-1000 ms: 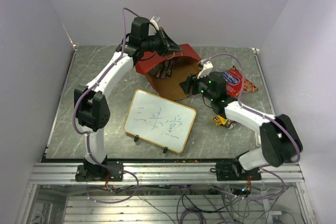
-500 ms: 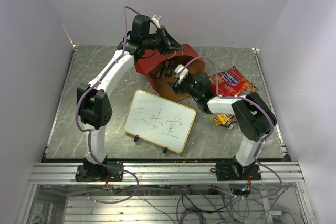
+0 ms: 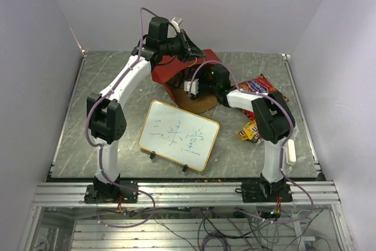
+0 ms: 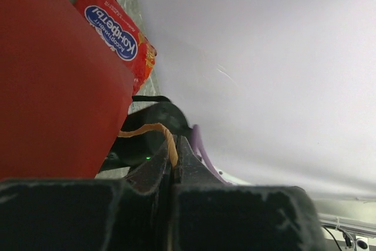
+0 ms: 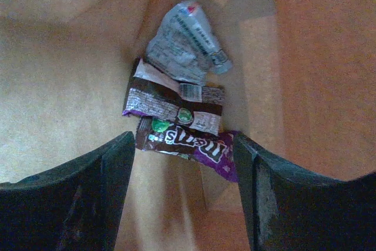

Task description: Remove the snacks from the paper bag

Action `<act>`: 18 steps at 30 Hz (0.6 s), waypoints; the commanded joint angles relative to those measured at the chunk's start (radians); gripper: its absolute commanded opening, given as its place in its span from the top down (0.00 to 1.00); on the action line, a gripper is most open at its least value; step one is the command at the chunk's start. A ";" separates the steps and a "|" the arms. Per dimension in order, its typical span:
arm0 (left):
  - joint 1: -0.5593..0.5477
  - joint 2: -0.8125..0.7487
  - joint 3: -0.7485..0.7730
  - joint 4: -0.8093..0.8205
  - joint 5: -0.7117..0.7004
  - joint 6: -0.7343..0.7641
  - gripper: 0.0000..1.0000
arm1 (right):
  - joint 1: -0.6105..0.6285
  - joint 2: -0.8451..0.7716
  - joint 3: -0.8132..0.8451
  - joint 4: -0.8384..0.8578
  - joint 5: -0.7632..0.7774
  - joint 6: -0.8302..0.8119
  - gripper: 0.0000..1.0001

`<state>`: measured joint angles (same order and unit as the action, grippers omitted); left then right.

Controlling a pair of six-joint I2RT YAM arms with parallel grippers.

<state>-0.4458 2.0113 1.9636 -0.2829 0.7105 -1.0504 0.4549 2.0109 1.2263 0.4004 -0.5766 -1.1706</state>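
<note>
**Right gripper** (image 5: 182, 140): the jaws stand well apart with nothing between them. It is inside the paper bag (image 3: 166, 75), aimed at the closed end. Three packets lie just ahead of the fingertips on the brown inner wall:
- a brown-and-purple candy packet (image 5: 176, 136), the nearest;
- a brown-and-white packet (image 5: 170, 105), touching it;
- a silver packet (image 5: 183, 42), deepest in.

**Left gripper** (image 4: 173, 166): clamped tight on the string handle (image 4: 154, 129). It holds the bag's upper lip raised so that the mouth gapes toward the right arm.

**Surroundings:** the bag lies on its side on the table (image 3: 106, 92). The red candy bag (image 3: 259, 88) is already out, lying just beside the bag's mouth. A few small packets (image 3: 249, 133) lie near the right arm. The whiteboard (image 3: 179, 135) stands in front of the bag, apart from the work.

**Assessment:** the step in hand is the reach for what remains, and the task looks partly done, with three packets left inside. The next move calls for a short advance, the jaws set astride the nearest packet, and then a close on it. The packets are thin and lie flat against the paper. The likely faults are pinching the bag wall or drawing out two packets at once. The raised lip must not drop during the reach.
</note>
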 commanded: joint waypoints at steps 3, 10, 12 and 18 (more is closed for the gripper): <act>0.005 0.022 0.077 -0.020 0.037 0.026 0.93 | 0.010 0.138 0.140 -0.200 0.025 -0.232 0.31; 0.006 0.040 0.099 -0.028 0.054 0.019 0.93 | 0.019 0.244 0.279 -0.223 0.044 -0.280 0.29; 0.006 0.044 0.099 -0.026 0.059 0.014 0.93 | 0.020 0.263 0.290 -0.201 0.042 -0.272 0.28; 0.006 0.046 0.098 -0.055 0.072 0.033 0.93 | 0.028 0.342 0.327 -0.123 0.116 -0.274 0.28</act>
<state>-0.4419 2.0510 2.0243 -0.3130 0.7403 -1.0424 0.4751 2.2921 1.5265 0.2104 -0.5152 -1.4258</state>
